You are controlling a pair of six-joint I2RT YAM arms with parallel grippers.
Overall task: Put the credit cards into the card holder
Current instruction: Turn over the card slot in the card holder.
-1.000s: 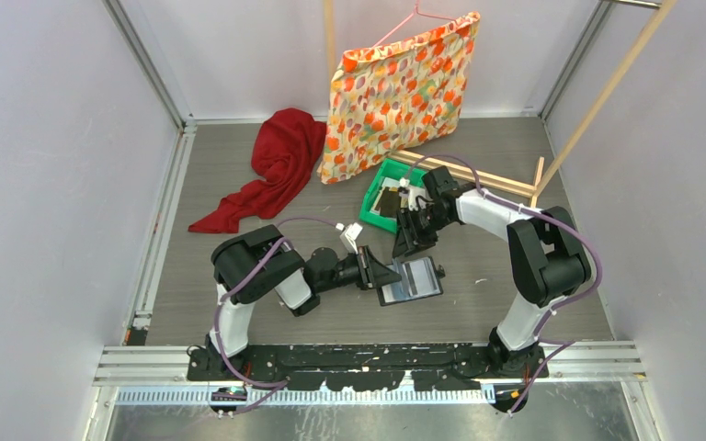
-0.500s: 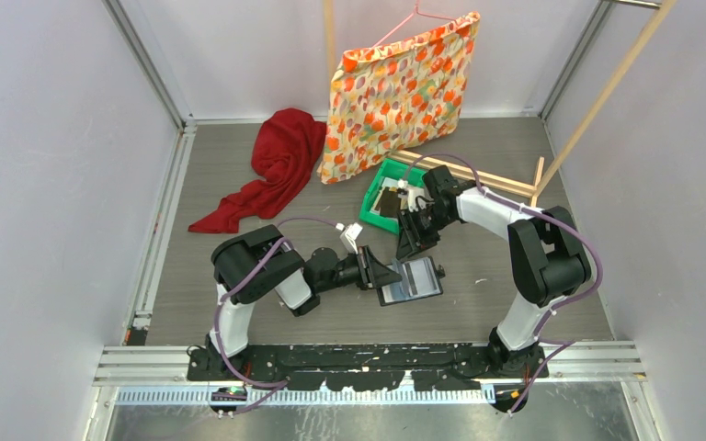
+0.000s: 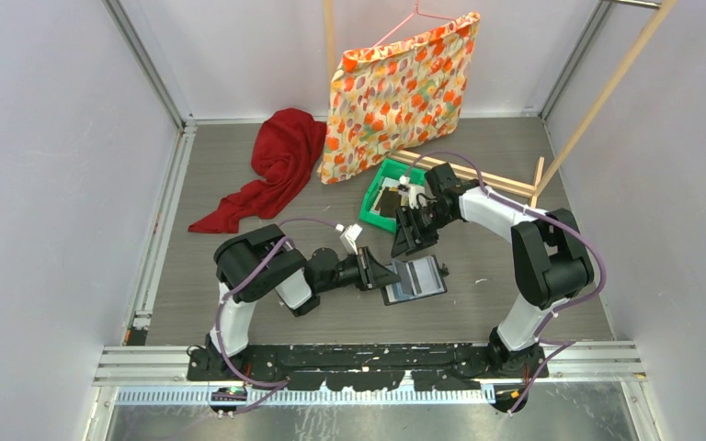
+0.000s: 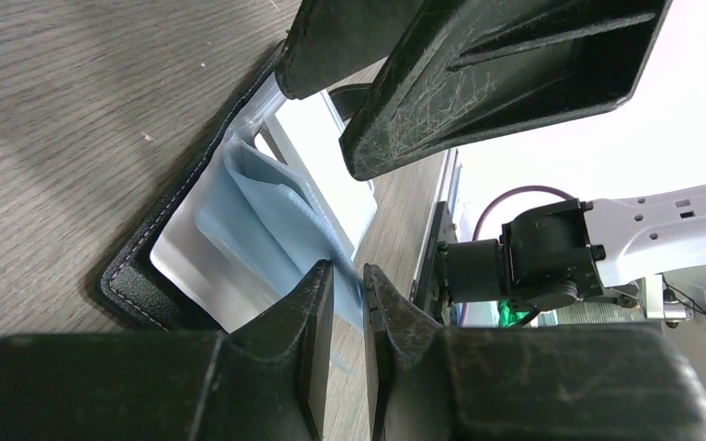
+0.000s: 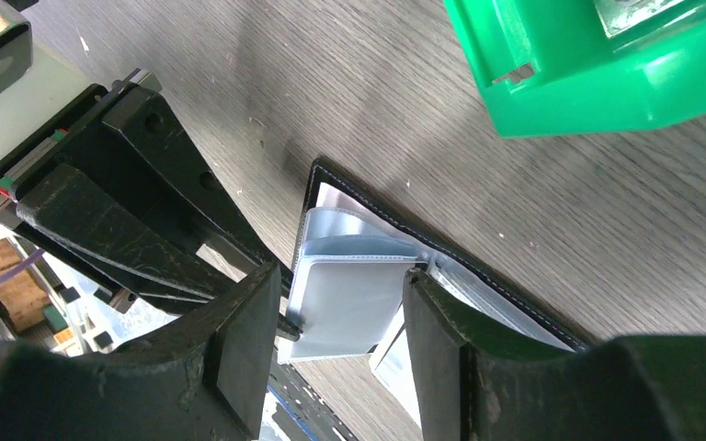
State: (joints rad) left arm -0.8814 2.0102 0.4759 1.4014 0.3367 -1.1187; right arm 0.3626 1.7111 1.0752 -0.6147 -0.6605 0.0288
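While the card holder (image 3: pixel 415 278) lies open on the bench, about midway between the side edges and somewhat toward the near edge, the left tool (image 4: pixel 349 272) is clamped on a blue pocket page of it. The right tool (image 5: pixel 342 277) hangs just above the same holder, its jaws apart, with a grey page between them. Dark credit cards (image 3: pixel 388 199) lie in the green tray (image 5: pixel 597 83), nearer the far edge.
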